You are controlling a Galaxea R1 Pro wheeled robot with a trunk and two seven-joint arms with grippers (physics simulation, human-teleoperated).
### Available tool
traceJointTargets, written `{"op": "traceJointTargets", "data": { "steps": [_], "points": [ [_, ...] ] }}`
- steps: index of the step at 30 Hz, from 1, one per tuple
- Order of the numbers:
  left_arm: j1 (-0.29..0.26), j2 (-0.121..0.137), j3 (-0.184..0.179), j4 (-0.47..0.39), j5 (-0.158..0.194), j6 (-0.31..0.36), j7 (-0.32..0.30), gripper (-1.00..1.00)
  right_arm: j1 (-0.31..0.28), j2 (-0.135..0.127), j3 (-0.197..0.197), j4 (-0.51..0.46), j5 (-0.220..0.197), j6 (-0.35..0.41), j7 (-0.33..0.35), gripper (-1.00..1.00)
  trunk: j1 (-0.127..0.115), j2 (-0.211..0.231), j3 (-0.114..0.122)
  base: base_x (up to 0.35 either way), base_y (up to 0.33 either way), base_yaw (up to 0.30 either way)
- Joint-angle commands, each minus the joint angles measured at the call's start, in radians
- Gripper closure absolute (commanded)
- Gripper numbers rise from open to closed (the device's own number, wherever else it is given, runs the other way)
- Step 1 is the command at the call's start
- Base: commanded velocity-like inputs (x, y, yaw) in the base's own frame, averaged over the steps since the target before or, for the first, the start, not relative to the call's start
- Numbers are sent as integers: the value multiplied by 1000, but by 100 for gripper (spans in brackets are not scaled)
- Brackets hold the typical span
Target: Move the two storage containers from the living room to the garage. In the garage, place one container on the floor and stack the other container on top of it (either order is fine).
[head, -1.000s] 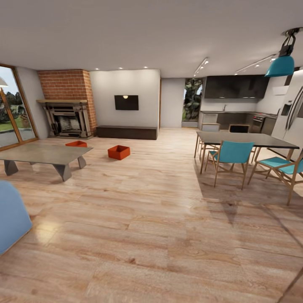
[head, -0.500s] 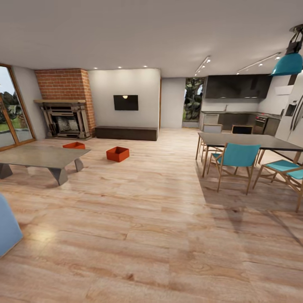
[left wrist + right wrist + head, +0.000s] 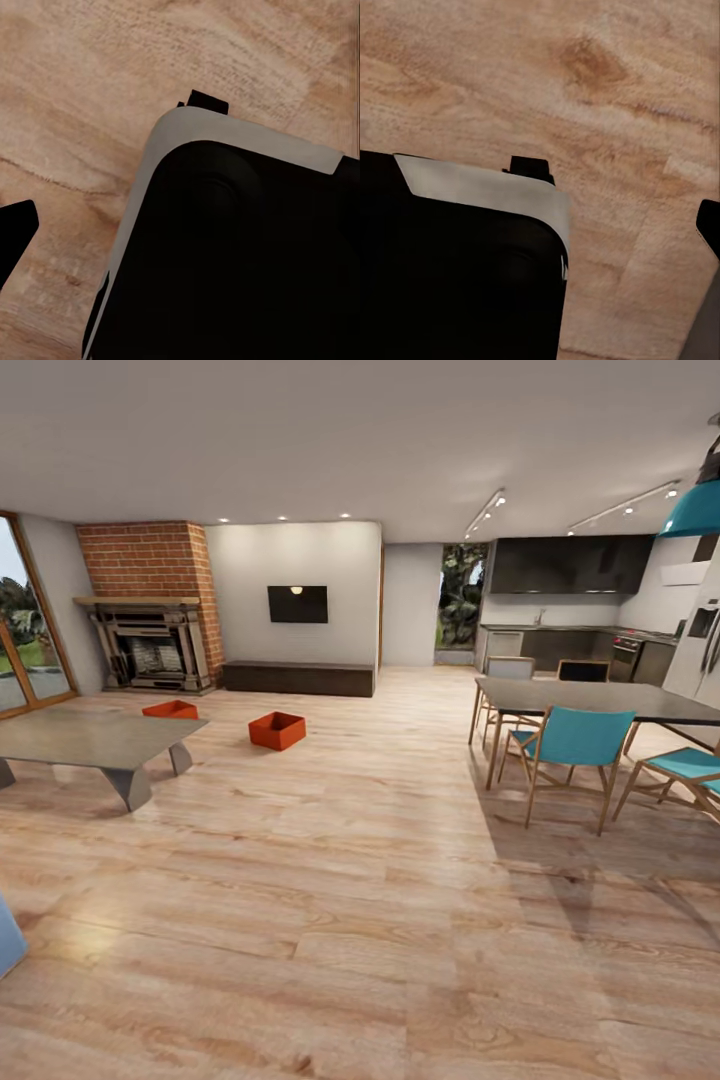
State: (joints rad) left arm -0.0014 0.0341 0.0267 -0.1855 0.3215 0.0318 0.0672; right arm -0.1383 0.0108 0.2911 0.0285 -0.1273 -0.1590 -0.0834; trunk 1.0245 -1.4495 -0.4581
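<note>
Bare plank floor [image 3: 360, 920] lies nearest; whether either gripper is open or holding anything cannot be told. Further off, the low desk [image 3: 90, 738] stands left. Beyond it, both bins [image 3: 277, 730] [image 3: 170, 709] sit on the planks near the fireplace [image 3: 150, 645]. Cutting close risks clipping that desk's corner.

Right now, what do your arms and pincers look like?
Each wrist camera catches a plain matt black tip at its edge: the left fingertip, which is pointed, and the right fingertip. Beside each sits a large black block with rounded corners and a pale grey rim. I cannot tell whether that is arm or body. I see no cables or markings.
</note>
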Motion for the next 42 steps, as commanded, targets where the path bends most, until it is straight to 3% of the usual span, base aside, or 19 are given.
{"op": "traceJointTargets", "data": {
  "steps": [1,13,42],
  "points": [
    [0,0,2,-2,2,4,2,-100,-1,1,8,3,-11,-6,-1,-100,1,0,-1,324,0,0],
    [0,1,2,-1,3,4,-6,-100,-1,-2,18,3,4,-8,-5,-100,1,0,-1,324,0,0],
    [0,-2,2,-9,1,2,-5,-100,-1,-4,15,5,-5,-6,5,-100,1,0,-1,324,0,0]
  ]
}}
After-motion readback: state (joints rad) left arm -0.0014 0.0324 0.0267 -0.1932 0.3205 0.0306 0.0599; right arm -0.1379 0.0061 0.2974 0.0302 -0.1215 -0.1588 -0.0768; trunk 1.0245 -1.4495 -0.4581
